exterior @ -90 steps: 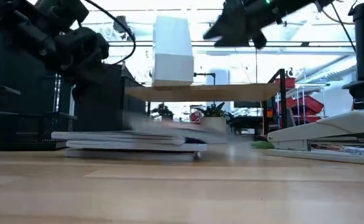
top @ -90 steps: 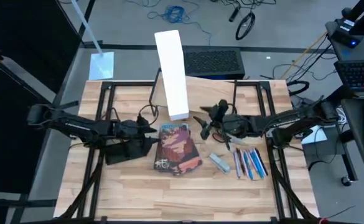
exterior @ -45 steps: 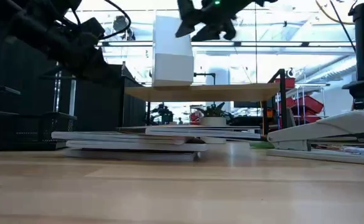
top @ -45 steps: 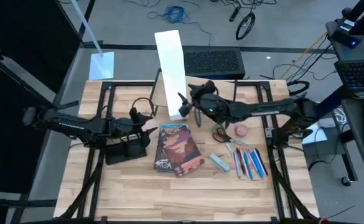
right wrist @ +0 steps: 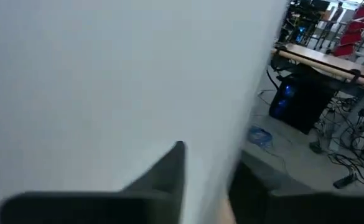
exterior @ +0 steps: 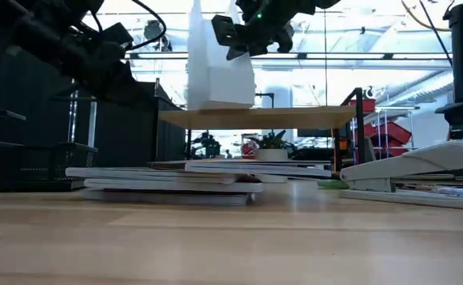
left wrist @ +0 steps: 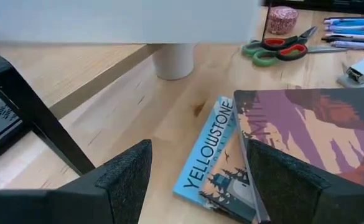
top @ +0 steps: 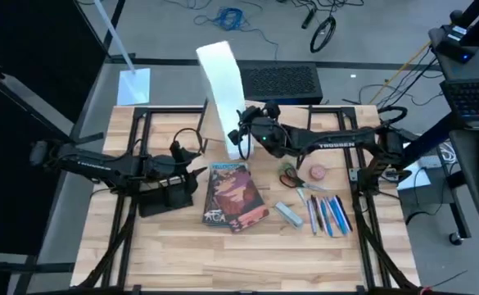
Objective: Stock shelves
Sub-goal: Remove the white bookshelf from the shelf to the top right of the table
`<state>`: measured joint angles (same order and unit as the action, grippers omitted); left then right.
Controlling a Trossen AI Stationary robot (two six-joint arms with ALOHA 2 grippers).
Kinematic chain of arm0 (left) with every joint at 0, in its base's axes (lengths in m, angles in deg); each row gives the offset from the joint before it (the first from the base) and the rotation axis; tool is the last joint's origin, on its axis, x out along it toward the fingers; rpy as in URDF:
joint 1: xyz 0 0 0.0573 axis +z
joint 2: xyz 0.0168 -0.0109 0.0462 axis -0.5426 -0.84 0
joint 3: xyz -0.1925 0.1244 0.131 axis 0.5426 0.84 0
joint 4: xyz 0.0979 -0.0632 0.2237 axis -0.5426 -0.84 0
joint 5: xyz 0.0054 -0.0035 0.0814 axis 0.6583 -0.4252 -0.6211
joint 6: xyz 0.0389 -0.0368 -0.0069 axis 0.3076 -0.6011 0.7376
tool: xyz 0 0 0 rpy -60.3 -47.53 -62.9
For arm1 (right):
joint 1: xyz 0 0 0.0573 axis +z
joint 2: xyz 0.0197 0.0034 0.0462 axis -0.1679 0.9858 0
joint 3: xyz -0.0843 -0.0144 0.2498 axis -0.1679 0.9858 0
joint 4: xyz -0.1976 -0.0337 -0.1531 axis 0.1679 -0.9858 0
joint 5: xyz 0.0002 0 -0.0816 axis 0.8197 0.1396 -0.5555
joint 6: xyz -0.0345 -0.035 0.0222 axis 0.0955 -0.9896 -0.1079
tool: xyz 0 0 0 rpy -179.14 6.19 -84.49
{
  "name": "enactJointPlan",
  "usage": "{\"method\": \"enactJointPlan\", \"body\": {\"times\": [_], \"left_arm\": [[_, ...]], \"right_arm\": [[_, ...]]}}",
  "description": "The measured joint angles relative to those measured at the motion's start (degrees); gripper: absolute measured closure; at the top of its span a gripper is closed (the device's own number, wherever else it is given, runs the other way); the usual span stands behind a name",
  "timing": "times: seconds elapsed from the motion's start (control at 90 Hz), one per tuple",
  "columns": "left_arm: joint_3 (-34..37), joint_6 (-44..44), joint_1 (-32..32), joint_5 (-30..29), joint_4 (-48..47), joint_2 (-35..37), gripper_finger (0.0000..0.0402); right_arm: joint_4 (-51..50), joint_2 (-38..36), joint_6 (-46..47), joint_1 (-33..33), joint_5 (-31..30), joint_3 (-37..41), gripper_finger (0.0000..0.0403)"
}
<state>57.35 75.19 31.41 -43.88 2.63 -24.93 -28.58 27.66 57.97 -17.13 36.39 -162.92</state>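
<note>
Crosswise, the shelf stands on the table [top: 182,254].

This is a robotics lab or workshop, not a home. A pale butcher-block wooden table [top: 182,254] stands on a grey concrete floor [top: 370,49] strewn with a blue coiled cable [top: 229,16], beside an open black laptop computer [top: 475,97]. Beyond the table, the low view shows bright ceiling strip lights [exterior: 389,55] and red metal racks [exterior: 389,127].

bright backlit low view, glare behind; right wrist view blurred.
</note>
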Motion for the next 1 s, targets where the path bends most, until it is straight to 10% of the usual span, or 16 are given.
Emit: {"method": "enactJointPlan", "body": {"times": [1.0], "left_arm": [[0.0, -0.46, 0.0, -0.02, 0.01, -0.02, 0.0153]], "right_arm": [[0.48, -16.17, -17.45, 3.92, -11.94, 0.22, 0.0403]]}}
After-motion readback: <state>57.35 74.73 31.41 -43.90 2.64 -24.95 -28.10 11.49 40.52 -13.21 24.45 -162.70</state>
